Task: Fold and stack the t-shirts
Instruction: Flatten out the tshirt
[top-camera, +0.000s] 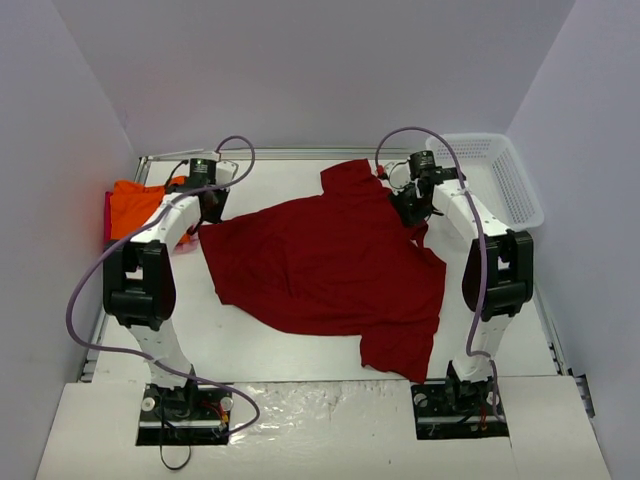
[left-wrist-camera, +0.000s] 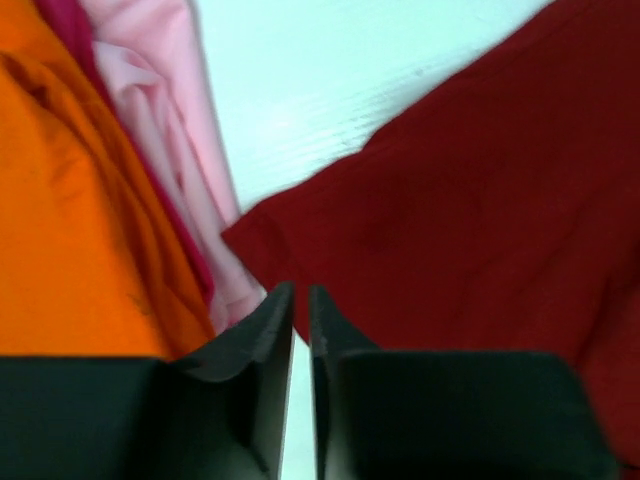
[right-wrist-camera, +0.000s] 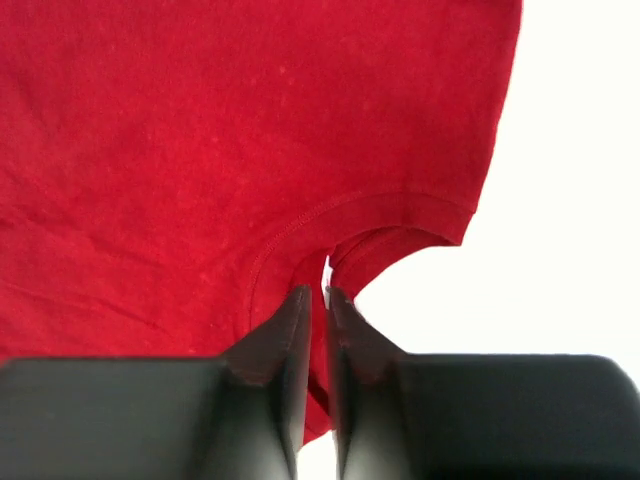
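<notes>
The dark red t-shirt lies spread over the middle of the table. My left gripper is at its far left corner. In the left wrist view the fingers are nearly together, with the dark red t-shirt's edge at their tips and white table showing in the slit lower down. My right gripper is at the collar on the far right. In the right wrist view the gripper is shut, with the dark red t-shirt's neckline between the fingers. The orange t-shirt and the pale pink t-shirt lie bunched at the far left.
A white mesh basket stands at the back right against the wall. White walls close in the table on the left, back and right. A magenta cloth edge shows between the orange and pink t-shirts.
</notes>
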